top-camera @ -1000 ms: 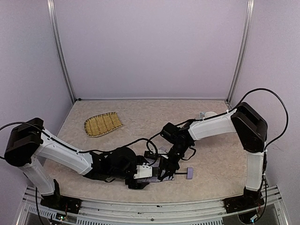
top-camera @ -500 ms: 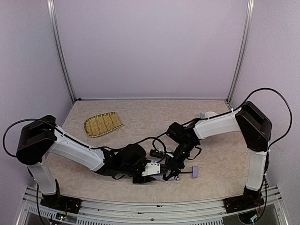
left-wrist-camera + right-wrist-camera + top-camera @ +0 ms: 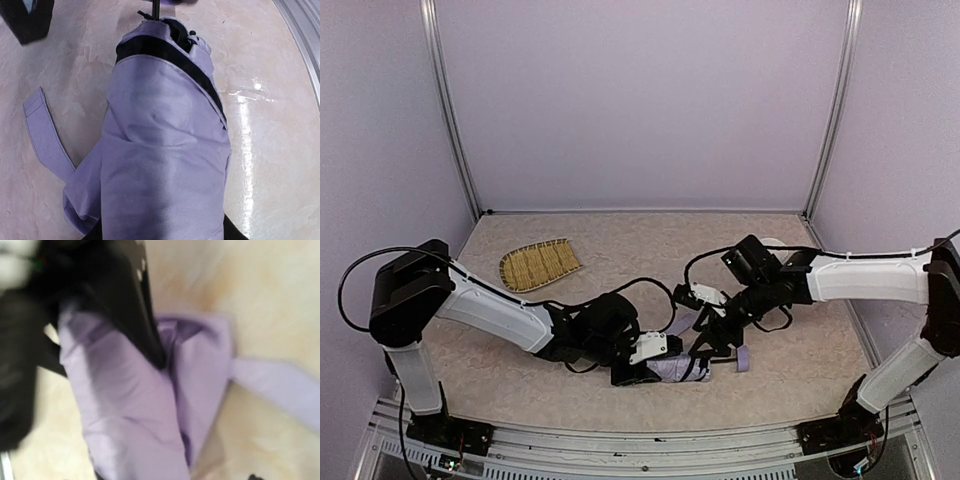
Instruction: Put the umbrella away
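The umbrella point(image 3: 677, 370) lies folded near the table's front edge, a pale lavender bundle with a black lining edge point(image 3: 165, 52). Its thin black shaft leads right to the handle knob point(image 3: 742, 359). A loose strap point(image 3: 47, 135) trails to one side. My left gripper point(image 3: 638, 372) is shut on the bundle's left end, and fabric fills the space between its black fingertips point(image 3: 229, 233). My right gripper point(image 3: 713, 349) hovers over the shaft end, open. Its view is blurred, with lavender fabric point(image 3: 130, 410) under it and the strap point(image 3: 280, 385) at the right.
A woven bamboo tray point(image 3: 540, 265) lies at the back left. A small white object point(image 3: 767, 243) sits at the back right. Black cables point(image 3: 650, 290) loop over the table between the arms. The metal front rail point(image 3: 300, 35) runs close to the umbrella.
My left gripper closed on the umbrella and shifted slightly right. My right gripper opened and shifted right while its arm stretched out low. The handle knob also moved right.
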Controlling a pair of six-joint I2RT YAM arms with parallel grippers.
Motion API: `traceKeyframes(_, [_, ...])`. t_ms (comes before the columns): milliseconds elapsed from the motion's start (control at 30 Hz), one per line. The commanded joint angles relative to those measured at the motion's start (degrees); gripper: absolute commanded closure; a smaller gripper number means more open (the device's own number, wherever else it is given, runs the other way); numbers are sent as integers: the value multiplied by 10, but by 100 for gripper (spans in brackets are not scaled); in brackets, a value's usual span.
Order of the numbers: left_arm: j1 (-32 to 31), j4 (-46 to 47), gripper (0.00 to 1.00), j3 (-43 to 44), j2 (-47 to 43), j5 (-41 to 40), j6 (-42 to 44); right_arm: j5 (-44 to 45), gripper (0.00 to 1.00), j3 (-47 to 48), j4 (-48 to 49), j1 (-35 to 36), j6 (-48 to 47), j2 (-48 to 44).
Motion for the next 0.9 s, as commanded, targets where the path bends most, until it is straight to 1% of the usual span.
traceKeyframes(0, [14, -126, 66, -17, 49, 74, -58, 47, 26, -92, 167, 7, 17, -108])
traceKeyframes(67, [16, -135, 66, -11, 58, 88, -69, 70, 26, -140, 233, 30, 2, -146])
traceKeyframes(100, [16, -138, 66, -7, 62, 94, -71, 89, 25, -168, 257, 53, -17, -157])
traceKeyframes(167, [19, -148, 67, -1, 71, 111, -73, 139, 24, -194, 280, 92, -51, -167])
traceKeyframes(233, [25, -161, 68, 10, 79, 136, -73, 169, 24, -209, 294, 112, -73, -163])
traceKeyframes(333, [35, -179, 70, 23, 94, 164, -70, 209, 23, -213, 303, 137, -101, -139])
traceKeyframes(500, [45, -197, 70, 39, 110, 183, -65, 274, 22, -211, 308, 167, -142, -76])
traceKeyframes(667, [50, -207, 70, 48, 116, 192, -61, 305, 24, -194, 280, 181, -150, -5])
traceKeyframes(767, [53, -211, 70, 49, 117, 202, -57, 340, 28, -185, 265, 190, -145, 26])
traceKeyframes(833, [54, -213, 70, 50, 117, 209, -53, 361, 34, -176, 250, 193, -139, 39])
traceKeyframes(867, [56, -214, 71, 50, 116, 212, -52, 367, 41, -174, 245, 193, -138, 44])
